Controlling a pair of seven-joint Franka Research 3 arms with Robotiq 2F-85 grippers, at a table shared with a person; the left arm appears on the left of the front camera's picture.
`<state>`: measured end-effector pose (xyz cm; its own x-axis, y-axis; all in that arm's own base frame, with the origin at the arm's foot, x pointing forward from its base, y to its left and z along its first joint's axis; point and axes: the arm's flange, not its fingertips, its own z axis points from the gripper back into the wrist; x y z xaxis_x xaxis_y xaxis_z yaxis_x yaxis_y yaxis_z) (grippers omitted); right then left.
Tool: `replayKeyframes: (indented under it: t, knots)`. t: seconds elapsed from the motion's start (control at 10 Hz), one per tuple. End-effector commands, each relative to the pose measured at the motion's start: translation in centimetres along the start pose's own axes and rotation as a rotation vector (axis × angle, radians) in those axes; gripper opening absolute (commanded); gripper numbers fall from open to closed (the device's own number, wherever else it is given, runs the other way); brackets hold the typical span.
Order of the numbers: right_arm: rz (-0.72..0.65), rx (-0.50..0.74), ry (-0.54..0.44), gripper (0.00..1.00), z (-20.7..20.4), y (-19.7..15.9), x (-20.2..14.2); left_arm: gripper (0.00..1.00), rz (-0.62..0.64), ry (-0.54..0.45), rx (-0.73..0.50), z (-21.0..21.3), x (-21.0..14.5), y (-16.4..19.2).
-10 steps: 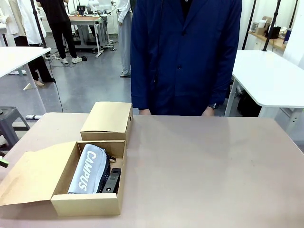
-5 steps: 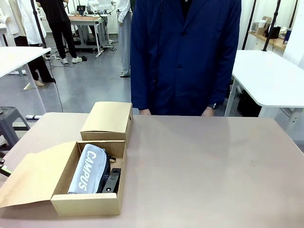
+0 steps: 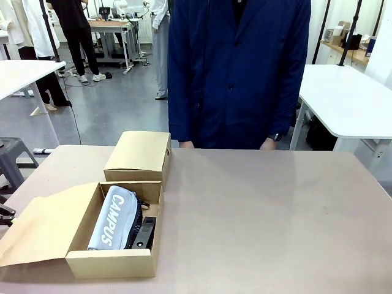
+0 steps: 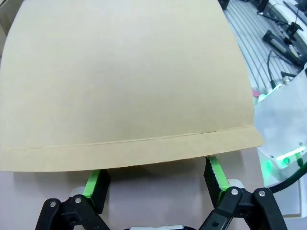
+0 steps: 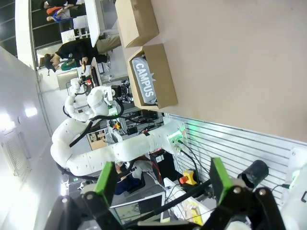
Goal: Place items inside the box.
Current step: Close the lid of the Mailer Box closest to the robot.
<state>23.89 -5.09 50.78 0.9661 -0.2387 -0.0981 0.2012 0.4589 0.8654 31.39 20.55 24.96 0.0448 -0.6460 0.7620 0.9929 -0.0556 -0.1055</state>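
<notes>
Your left gripper point(image 4: 153, 184) fingers wide, straddling box flap point(image 4: 124, 81) edge. Right gripper point(image 5: 160, 184) fingers wide, holding nothing. "CAMPUS" pouch point(image 3: 114, 217) lies inside open box point(image 3: 110, 262) on bench point(image 3: 263, 220).

Two boxes point(image 3: 114, 229) point(image 3: 138, 155) on one table point(image 3: 263, 214). One grey pouch point(image 3: 114, 217), one dark pouch point(image 3: 134, 222), one stapler point(image 3: 146, 233). One person point(image 3: 239, 73) at the table, others in the background.
</notes>
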Motion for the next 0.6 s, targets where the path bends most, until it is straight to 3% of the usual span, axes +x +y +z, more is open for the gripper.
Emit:
replayKeyframes:
  t: [0.0, 0.1, 0.5]
  knots:
    - [0.024, 0.016, 0.001, 1.00, 0.3, 0.1, 0.1, 1.00, -0.029, -0.026, -0.018, -1.6, 0.2, 0.0]
    - [0.024, 0.016, 0.001, 1.00, 0.3, 0.1, 0.1, 1.00, -0.041, -0.009, 0.005, -2.5, 0.4, 0.2]
    - [0.024, 0.016, 0.001, 1.00, 0.3, 0.1, 0.1, 1.00, -0.132, -0.183, 0.033, -4.2, 2.6, -0.1]
